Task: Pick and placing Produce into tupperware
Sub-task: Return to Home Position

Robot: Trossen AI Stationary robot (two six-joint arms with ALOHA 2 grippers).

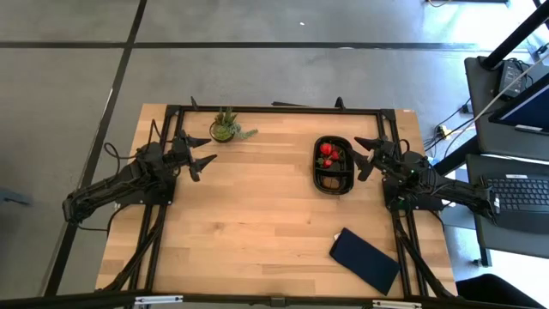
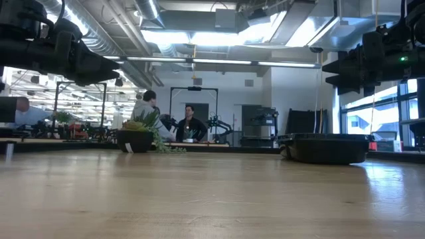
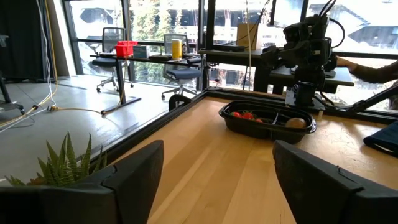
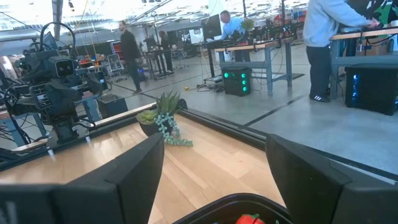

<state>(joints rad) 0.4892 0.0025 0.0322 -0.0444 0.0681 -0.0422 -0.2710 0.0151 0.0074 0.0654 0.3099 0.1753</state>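
The glossy black tupperware (image 1: 334, 184) sat near the pale wooden table's (image 1: 257, 223) right edge, with red strawberries (image 1: 326, 153) and a round brown fruit (image 3: 295, 122) inside. The left gripper (image 1: 204, 160) and right gripper (image 1: 360, 160) hung near opposite edges, fingers spread apart.

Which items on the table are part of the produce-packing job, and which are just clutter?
Job:
- tupperware
- strawberries and brown fruit, inside it
- right gripper beside it, left gripper across the table, jaws open on both

Lying about:
- potted plant
- dark-blue rectangle
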